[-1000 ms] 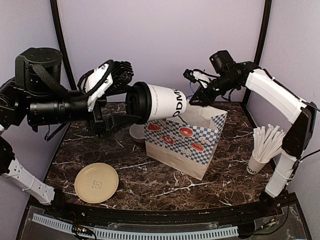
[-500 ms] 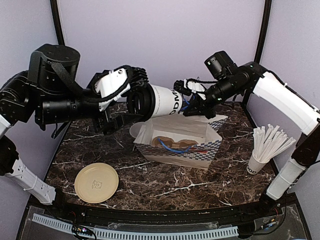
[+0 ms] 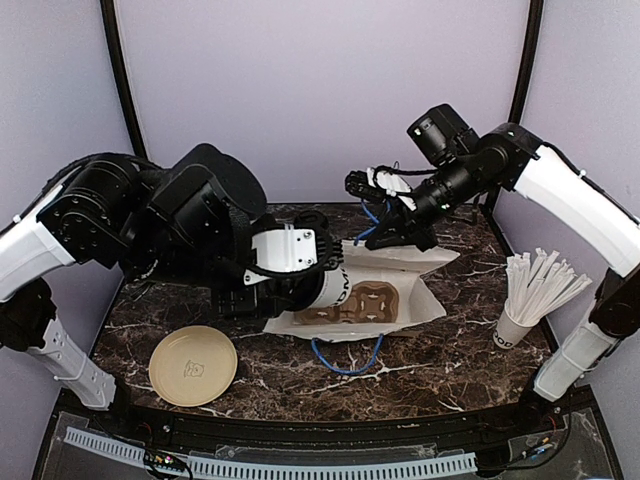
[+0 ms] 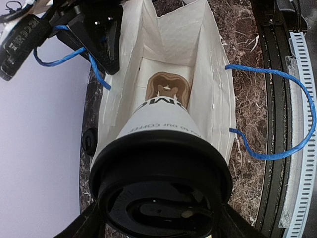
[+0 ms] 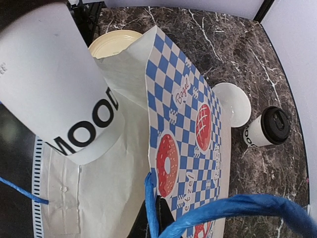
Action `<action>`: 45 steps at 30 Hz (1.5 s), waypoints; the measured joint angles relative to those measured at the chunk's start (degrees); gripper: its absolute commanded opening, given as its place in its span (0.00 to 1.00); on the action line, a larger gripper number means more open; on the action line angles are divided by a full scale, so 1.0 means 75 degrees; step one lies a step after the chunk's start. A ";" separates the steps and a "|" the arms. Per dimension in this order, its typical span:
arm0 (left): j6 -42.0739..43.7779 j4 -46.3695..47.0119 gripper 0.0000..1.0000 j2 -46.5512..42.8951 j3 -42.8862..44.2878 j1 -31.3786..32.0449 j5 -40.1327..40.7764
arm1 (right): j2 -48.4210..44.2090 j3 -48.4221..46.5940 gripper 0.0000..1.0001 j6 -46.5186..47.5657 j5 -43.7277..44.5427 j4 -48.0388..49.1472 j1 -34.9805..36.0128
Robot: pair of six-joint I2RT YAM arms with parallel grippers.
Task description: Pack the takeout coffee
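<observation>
We see the left pincer (image 4: 159, 218) clamped around the lidded cup (image 4: 161, 168), one finger on each side of its black lid. The cup is tipped on its side with its base poked into the mouth of the paper bag (image 3: 415, 300). In the overhead view this sits at the middle of the frame, half under the bulky left arm. The bag's mouth is gaping, and we can look down its pale inside to a brown cardboard cup carrier at the bottom.

The right pincer (image 3: 395, 225) is closed tight on a blue handle (image 5: 233, 206) at the bag's far rim, just above centre in the overhead view. The other blue handle (image 3: 345, 371) sticks out in a loose loop from the bag's near rim.

From the right wrist we see the bag's blue-and-white checked side, printed with doughnuts. Beyond it, at the right of that frame, a low white bowl (image 5: 233, 101) and a second lidded cup (image 5: 267, 128) stand near each other on the counter.

A tan plate (image 3: 193, 367) lies at the lower left of the overhead view. A cup of white sticks (image 3: 530, 290) stands at the right edge.
</observation>
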State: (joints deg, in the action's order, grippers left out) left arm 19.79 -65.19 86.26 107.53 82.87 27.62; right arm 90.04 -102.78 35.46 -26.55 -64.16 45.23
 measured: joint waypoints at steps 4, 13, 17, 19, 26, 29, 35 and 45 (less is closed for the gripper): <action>-0.0210 -0.0507 0.59 0.0347 0.0417 0.0076 -0.0003 | -0.0067 -0.0009 0.00 -0.0195 -0.0233 -0.0131 0.0286; -0.0274 -0.1192 0.59 0.2028 0.1177 0.0469 0.0813 | -0.0105 -0.0009 0.00 -0.0799 -0.0600 -0.0245 0.0685; -0.0347 -0.1539 0.59 0.2736 0.1670 0.0708 0.1102 | -0.0105 0.0000 0.00 -0.1174 -0.0612 -0.0204 0.0688; -0.0399 -0.1682 0.59 0.3002 0.1906 0.0804 0.1224 | -0.0105 0.0000 0.00 -0.1297 -0.0673 -0.0207 0.0688; -0.0670 -0.2168 0.59 0.3663 0.2320 0.0962 0.1547 | -0.0099 0.0000 0.00 -0.1894 -0.0833 0.0134 0.0720; -0.0685 -0.2221 0.61 0.4118 0.2940 0.1020 0.1687 | -0.0090 0.0000 0.00 -0.2049 -0.0831 0.0274 0.0720; -0.0816 -0.2241 0.61 0.4264 0.3136 0.1157 0.1836 | -0.0093 0.0009 0.00 -0.2235 -0.0845 0.0350 0.0720; -0.1676 -0.2358 0.61 0.4243 0.2285 0.1137 0.1603 | -0.0192 0.0184 0.00 -0.2419 -0.0160 0.0533 0.0723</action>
State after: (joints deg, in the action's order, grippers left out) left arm 7.22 -82.87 118.08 124.66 91.39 39.64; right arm 88.60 -101.41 17.32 -27.75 -60.16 50.65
